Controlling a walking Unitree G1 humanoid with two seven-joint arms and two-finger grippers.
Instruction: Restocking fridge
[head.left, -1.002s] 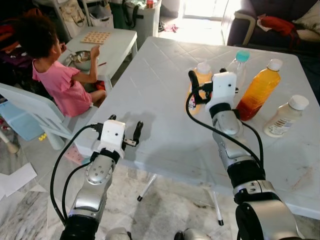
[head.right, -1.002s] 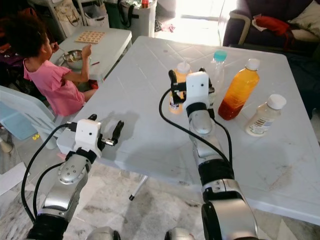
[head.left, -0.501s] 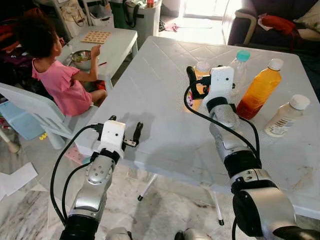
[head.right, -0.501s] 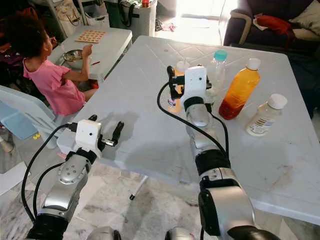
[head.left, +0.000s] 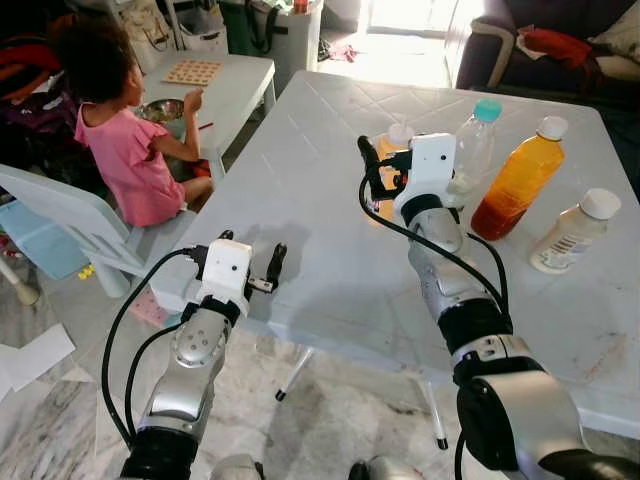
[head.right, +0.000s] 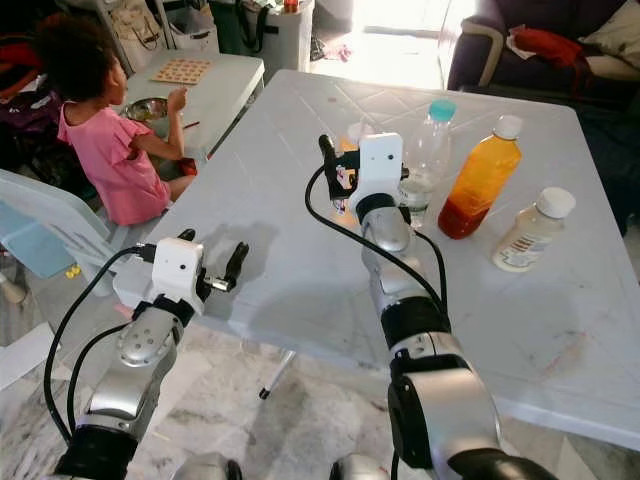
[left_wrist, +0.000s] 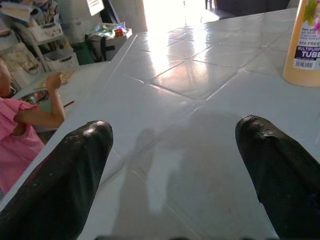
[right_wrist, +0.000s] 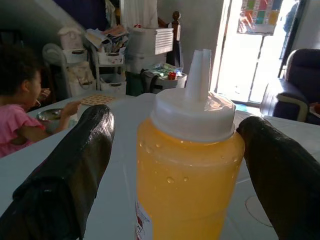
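Right tool (right_wrist: 175, 150) newly astride squeeze bottle (right_wrist: 187, 165)

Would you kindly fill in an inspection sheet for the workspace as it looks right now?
Surface: white table, tile-patterned top, faint stains near the right edge.
Job's things: squeeze bottle of orange liquid; clear bottle with teal cap; tall orange bottle; small pale bottle; all upright.
Clutter: nothing seen on the table.
Grippers: right tool open, fingers either side of the squeeze bottle, not closed on it; left tool open, at the table's near edge.
Cables: black cables looped along both forearms.
Surroundings: person in pink seated at a side table with a bowl; sofa behind.
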